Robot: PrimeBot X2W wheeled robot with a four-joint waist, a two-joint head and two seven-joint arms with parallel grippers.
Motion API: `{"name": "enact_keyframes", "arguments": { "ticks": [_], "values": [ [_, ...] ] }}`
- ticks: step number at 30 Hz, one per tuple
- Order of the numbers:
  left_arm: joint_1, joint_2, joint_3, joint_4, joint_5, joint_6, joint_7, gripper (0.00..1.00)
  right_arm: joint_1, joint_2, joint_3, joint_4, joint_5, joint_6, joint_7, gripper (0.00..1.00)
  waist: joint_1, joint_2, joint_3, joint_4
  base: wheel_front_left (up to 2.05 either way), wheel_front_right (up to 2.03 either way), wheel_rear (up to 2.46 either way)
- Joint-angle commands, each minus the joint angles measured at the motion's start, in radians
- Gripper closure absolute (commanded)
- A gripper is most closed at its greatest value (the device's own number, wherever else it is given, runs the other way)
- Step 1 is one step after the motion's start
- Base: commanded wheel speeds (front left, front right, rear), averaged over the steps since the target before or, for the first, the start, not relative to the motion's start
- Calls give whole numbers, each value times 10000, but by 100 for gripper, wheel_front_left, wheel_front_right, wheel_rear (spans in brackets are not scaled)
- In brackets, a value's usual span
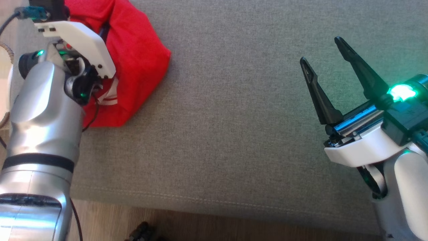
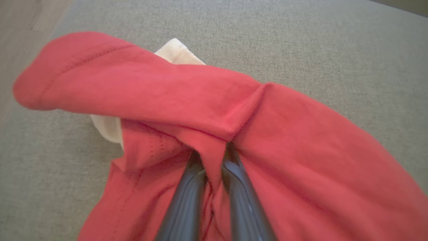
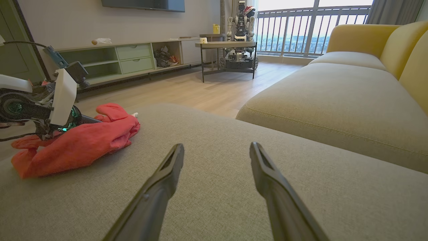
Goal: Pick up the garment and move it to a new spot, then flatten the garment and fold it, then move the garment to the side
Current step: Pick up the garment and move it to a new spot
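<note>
- Because the left gripper (image 2: 212,157) has its two dark fingers drawn nearly together on a raised ridge of the crumpled red cloth garment (image 2: 301,140), with a strip of cloth pinched between them, the fabric peaks at that spot and slopes away on both sides. This reads as the hold meant for lifting it to a new spot.
- The garment lies bunched rather than flat at the robot's left end of the grey woven-fabric sofa seat (image 1: 234,117), near the seat's edge, with the pale wooden floor (image 1: 200,221) just beyond.
- The right gripper (image 1: 320,50) hovers well apart from the garment over bare grey fabric on the robot's right, its fingers spread wide with nothing between them. One pinch probably suffices for the pickup, so this arm looks parked out of the way, leaving the middle of the seat free as a landing place.
- Judged from the heap, the task is at its first step: flattening, folding and the move to the side are not yet done.
- Counted:
  - one garment;
  - two grippers, one pinching cloth and one empty, with two fingers on each;
  - white trim (image 2: 177,53) peeking out in two places in the left wrist view, though it cannot be told whether these are one piece.
- Across the room, the right wrist view also takes in one yellow upholstered sofa (image 3: 351,77), one small round-topped table (image 3: 225,44) and one second wheeled robot (image 3: 240,33) standing behind it.
</note>
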Motion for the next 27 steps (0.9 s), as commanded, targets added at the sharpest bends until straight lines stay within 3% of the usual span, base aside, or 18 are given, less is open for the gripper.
{"name": "enact_keyframes", "arguments": {
  "ticks": [1, 9, 17, 27],
  "values": [
    [38, 452, 69, -14, -105, 14, -40, 100, -46, 130, 160, -337, -43, -4, -39, 0, 0, 0, -82, 18, 0, 0, 0],
    [334, 740, -546, -134, -488, 13, -1171, 100, 130, 312, 182, 284, 10, -4, -256, 0, 0, 0, -969, 157, 0, 0, 0],
    [670, 1069, -248, -755, -720, 25, -3277, 100, 465, 565, 124, 953, 87, -4, -542, 0, 0, 0, -2271, 339, 0, 0, 0],
    [1329, 1183, 265, -3244, -1257, 44, -4358, 100, 771, 1027, 10, 1679, 255, -4, -939, 0, 0, 0, -3517, 207, 0, 0, 0]
  ]
}}
